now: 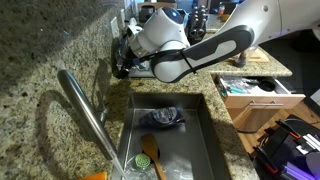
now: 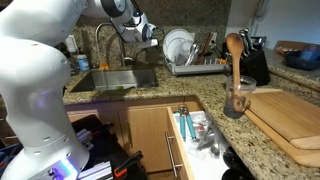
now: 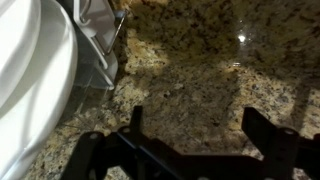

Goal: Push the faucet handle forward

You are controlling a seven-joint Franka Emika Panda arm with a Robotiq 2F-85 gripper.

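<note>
The long silver faucet spout (image 1: 88,115) leans over the sink (image 1: 205,135); it also shows as an arch in an exterior view (image 2: 105,35). I cannot make out the short faucet handle in any view. My gripper (image 1: 122,62) hovers above the granite counter behind the sink, past the spout and next to the dish rack (image 2: 195,66). In the wrist view the gripper (image 3: 200,125) is open, with only bare granite between its two black fingers. It holds nothing.
A white plate (image 3: 30,80) stands in the dish rack close beside the gripper. The sink holds a dark cloth (image 1: 163,117) and a wooden spoon (image 1: 150,152). An open drawer (image 1: 255,92), a utensil jar (image 2: 236,95) and a cutting board (image 2: 290,115) lie further off.
</note>
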